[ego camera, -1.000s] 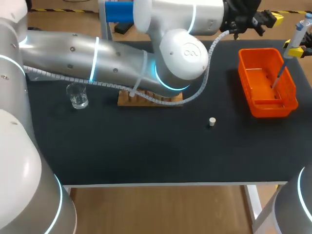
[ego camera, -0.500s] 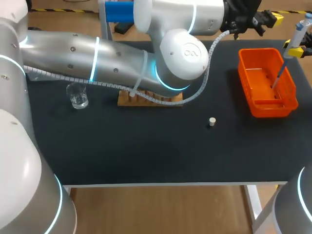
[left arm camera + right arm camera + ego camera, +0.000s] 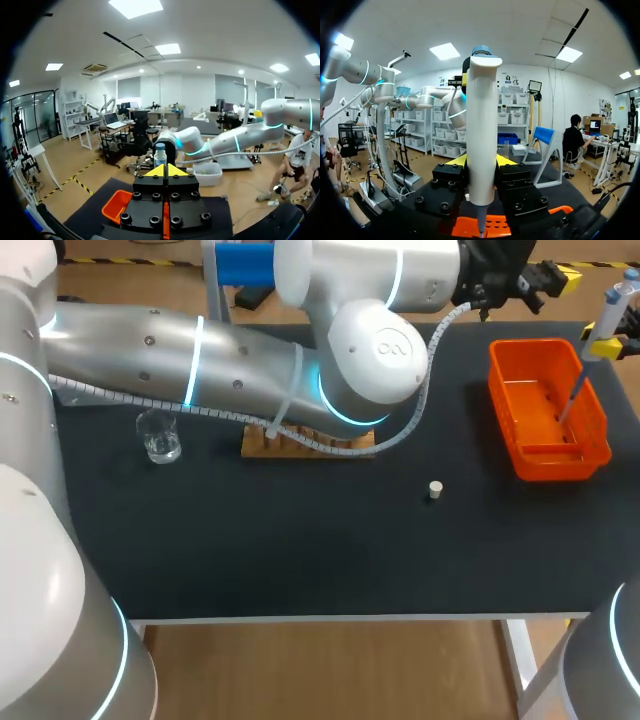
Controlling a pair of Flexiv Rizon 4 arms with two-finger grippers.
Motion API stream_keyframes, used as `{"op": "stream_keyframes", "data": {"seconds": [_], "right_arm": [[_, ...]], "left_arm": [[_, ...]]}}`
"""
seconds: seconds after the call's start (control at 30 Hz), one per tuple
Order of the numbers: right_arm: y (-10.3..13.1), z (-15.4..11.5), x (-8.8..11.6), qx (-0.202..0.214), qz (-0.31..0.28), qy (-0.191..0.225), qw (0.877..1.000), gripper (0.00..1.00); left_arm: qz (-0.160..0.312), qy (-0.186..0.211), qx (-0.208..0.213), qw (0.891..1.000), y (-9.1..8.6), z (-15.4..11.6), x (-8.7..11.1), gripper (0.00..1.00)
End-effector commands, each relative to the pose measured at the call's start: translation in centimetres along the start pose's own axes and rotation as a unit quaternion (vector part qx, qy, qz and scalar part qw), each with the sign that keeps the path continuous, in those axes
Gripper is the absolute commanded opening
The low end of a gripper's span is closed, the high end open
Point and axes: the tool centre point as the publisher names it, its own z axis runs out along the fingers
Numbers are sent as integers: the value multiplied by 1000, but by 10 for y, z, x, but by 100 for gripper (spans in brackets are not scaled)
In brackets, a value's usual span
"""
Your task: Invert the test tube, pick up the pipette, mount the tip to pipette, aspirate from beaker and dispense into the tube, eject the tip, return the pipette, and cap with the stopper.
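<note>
Right fingers (image 3: 456,160) grip the white pipette (image 3: 482,125) over the orange plastic bin (image 3: 560,462); left fingers (image 3: 157,172) closed, empty; seemingly pending: tip ejection, return, the white stopper (image 3: 435,489).

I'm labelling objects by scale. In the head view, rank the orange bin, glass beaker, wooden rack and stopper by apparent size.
1. orange bin
2. wooden rack, though the left arm hides part of it
3. glass beaker
4. stopper, clearly smallest
</note>
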Motion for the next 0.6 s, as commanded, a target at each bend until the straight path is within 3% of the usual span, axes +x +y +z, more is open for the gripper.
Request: {"op": "stream_keyframes", "data": {"seconds": [0.03, 0.6], "right_arm": [[1, 1, 1, 3, 0, -2, 1000, 0], [1, 1, 1, 5, -4, 0, 1000, 0]], "left_arm": [[-1, 2, 33, 999, 4, 2, -1, 0], [-1, 2, 33, 999, 4, 2, -1, 0]]}}
